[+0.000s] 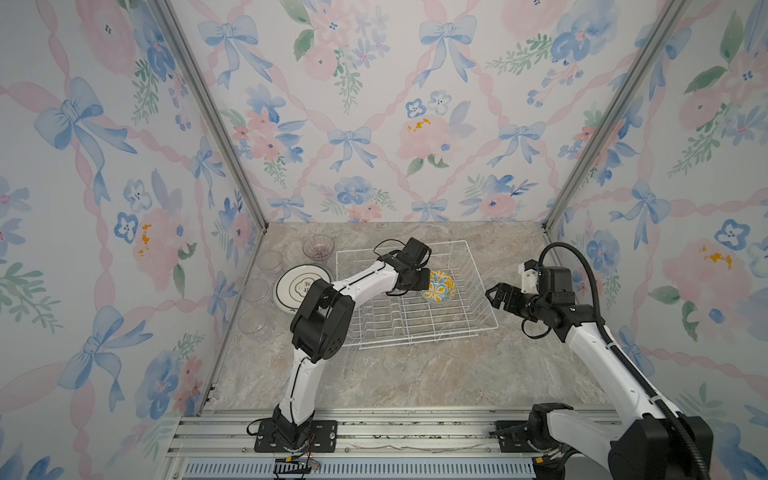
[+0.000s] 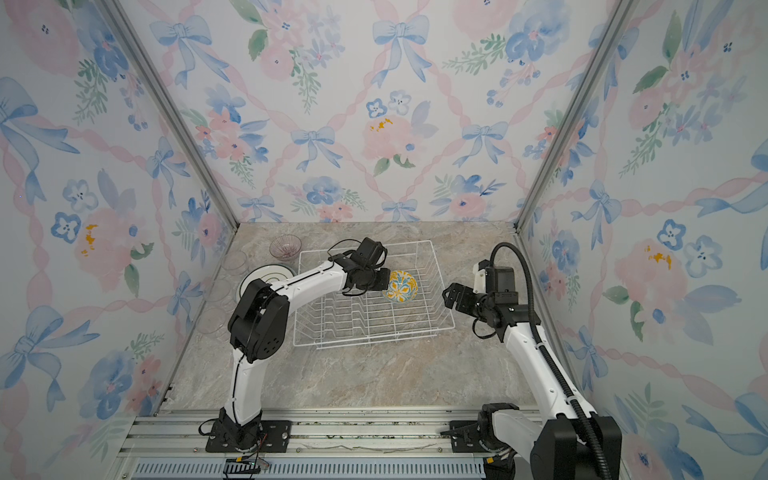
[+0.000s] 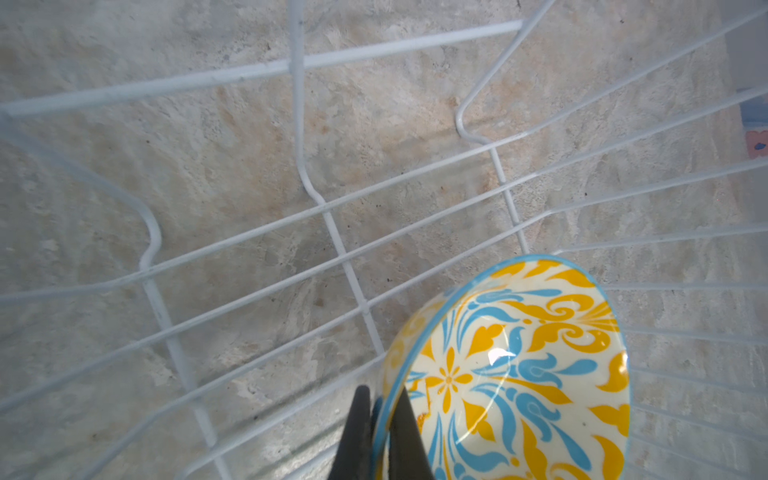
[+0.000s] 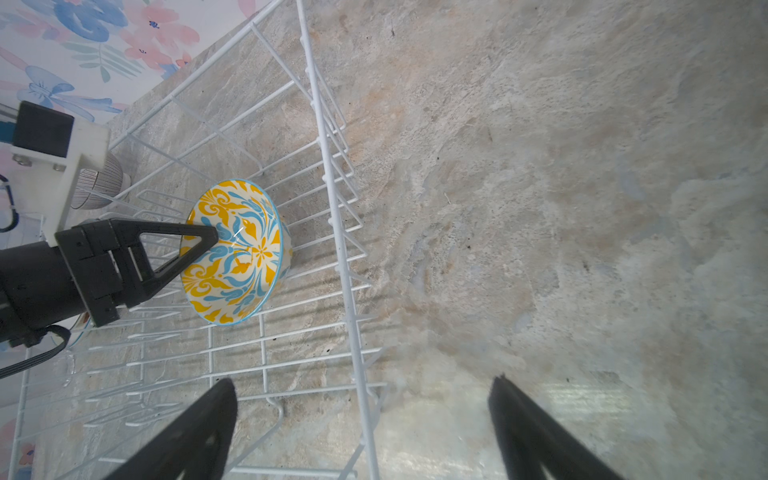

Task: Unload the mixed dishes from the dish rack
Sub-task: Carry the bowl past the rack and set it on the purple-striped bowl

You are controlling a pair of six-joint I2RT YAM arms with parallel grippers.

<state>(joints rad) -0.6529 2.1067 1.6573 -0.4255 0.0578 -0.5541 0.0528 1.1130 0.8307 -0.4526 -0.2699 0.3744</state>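
The left claw is clamped on the rim of the floral bowl, which is tilted inside the rack. This seems to be the last dish there. Behind this claw, outside the rack, lie the plates, three glasses and the striped bowl. The right claw stands apart, empty, just beside the rack.
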